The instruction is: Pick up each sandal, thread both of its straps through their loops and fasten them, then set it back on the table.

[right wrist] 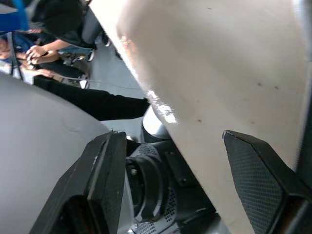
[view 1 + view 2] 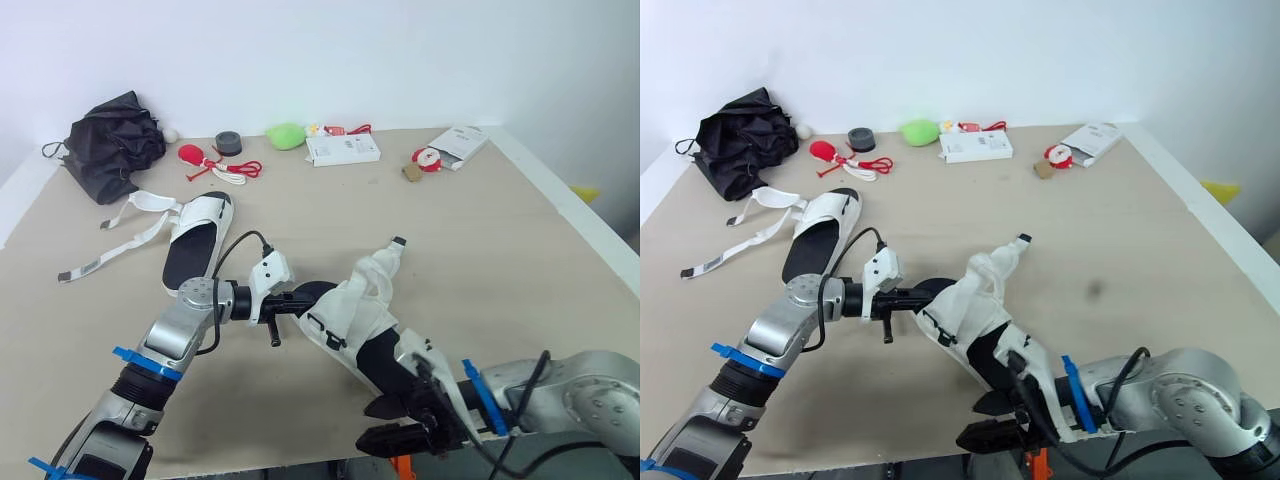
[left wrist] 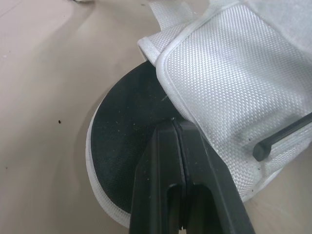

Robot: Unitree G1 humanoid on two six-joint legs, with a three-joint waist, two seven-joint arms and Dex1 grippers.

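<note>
We see the near sandal (image 2: 355,310) by the worktop's (image 2: 480,240) front edge; lifted or resting, we cannot tell. Left gripper (image 2: 298,298) has its fingers clenched, tips at the toe where the white flap meets the black footbed. Right gripper (image 2: 385,425) is at the heel, fingers (image 1: 105,180) released and partly open. Far sandal (image 2: 192,250) lies well apart to the left, straps loose.

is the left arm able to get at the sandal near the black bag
Probably yes: the far sandal lies right beside the left forearm, nothing between. The left gripper, shut at the near sandal, would have to pull back first.
</note>
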